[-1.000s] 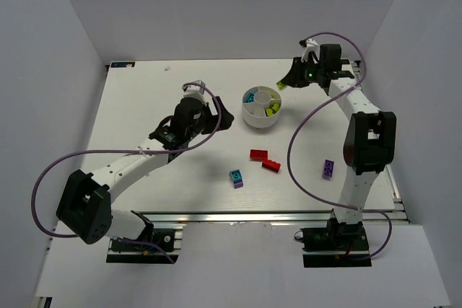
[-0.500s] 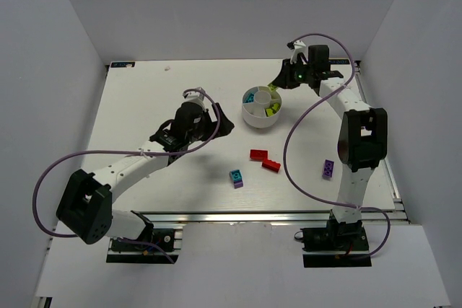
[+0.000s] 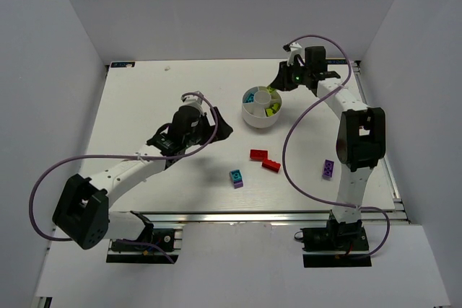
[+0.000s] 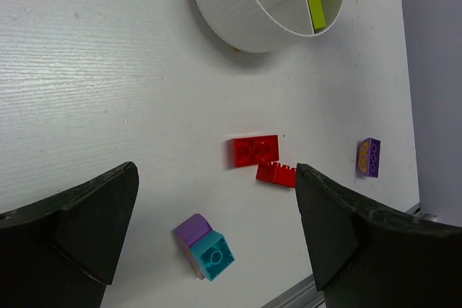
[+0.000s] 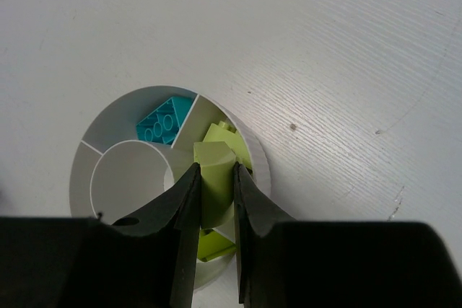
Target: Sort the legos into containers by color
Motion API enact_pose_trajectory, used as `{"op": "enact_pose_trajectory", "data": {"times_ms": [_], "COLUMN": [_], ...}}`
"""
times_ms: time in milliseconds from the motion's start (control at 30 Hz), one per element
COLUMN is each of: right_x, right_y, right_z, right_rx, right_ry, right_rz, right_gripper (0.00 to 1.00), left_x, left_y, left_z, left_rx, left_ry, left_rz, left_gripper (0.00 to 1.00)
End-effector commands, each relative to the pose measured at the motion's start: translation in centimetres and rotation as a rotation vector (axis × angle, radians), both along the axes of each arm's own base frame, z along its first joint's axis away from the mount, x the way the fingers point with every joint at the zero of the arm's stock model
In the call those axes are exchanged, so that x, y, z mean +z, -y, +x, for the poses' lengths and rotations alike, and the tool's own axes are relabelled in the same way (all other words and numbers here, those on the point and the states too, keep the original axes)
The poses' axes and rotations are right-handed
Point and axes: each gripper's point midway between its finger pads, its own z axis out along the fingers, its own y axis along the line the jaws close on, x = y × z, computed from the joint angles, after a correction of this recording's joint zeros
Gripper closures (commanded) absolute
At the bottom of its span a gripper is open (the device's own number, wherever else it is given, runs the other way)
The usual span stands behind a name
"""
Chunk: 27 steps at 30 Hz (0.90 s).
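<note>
We see the right gripper (image 5: pixel 215 178) closed tight on a lime brick (image 5: pixel 214 158), pinched between both fingers above the dish (image 3: pixel 258 117), over the wedge where other lime bricks (image 5: pixel 219 135) lie. The next wedge holds a cyan brick (image 5: pixel 164 122). The left gripper (image 4: pixel 216 178) hangs over the table (image 4: pixel 86 70) with jaws spread wide and nothing in them. Loose on the table lie two red bricks (image 4: pixel 255 151) just beside each other, a cyan-purple brick (image 4: pixel 206 249) nearer the arm bases, and a purple brick (image 4: pixel 369 157) well apart to the right.
</note>
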Motion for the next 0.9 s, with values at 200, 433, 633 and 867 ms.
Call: {"op": "enact_pose_trajectory", "data": {"times_ms": [200,433,633,867], "right_x": [0.5,0.4,2.1,7.6], "right_y": [-0.3,-0.1,0.1,1.8], "right_z": [-0.1,-0.2,-0.3,-2.5], "right_rx": [0.02,0.02,0.027,0.193], "right_ry": [0.036,0.039,0.086,0.332], "right_rz": [-0.018,-0.034,-0.038,-0.075], "right_gripper": [0.69,0.42,0.4,0.11], "left_x": [0.9,0.7,0.4,-0.3], "left_y": [-0.3,-0.1,-0.1,-0.1], "left_z": [-1.4,-2.3,-3.0,-4.4], "left_rx": [-0.032,-0.061,-0.081,-0.12], "left_ry": [0.002,-0.016,-0.03,-0.063], "left_rz": [-0.036,-0.048,-0.052,-0.059], "left_gripper": [0.02,0.02,0.02,0.1]}}
